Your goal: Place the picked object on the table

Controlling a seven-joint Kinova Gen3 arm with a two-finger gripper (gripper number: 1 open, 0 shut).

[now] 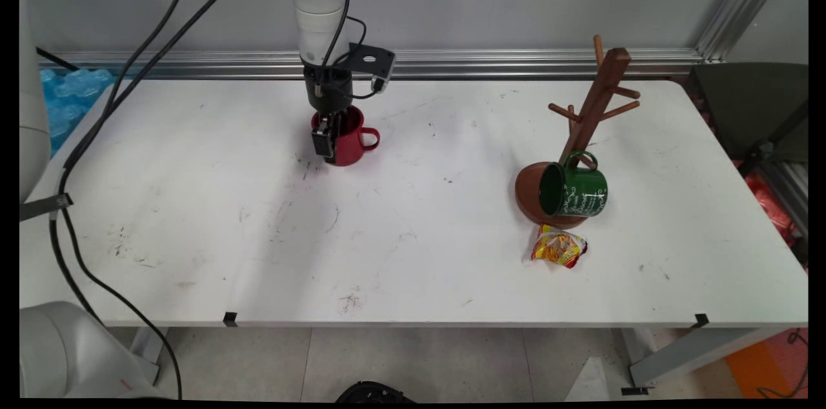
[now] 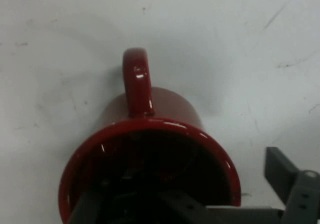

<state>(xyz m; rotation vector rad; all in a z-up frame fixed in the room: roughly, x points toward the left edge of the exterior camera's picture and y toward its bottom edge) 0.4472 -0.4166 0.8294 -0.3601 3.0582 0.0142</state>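
**Hand straddling the red mug's rim, far side of the table**

You have wide bare table [image 1: 419, 254] in front of the red mug [image 1: 352, 138] and to both sides of it; the back edge and the metal rail [image 1: 516, 62] lie just behind. At the right stands a wooden mug tree [image 1: 597, 106] with a green mug [image 1: 574, 189] hung low on it, well apart from your mug. A snack packet [image 1: 559, 248] lies just in front of the tree's base.

Your arm hangs straight down from the top, cables trailing left. The hand [image 1: 329, 138] stands vertical with its fingers apart, one inside the mug and one outside [image 2: 287, 179], the left wall between them. The mug is upright, handle to the right.
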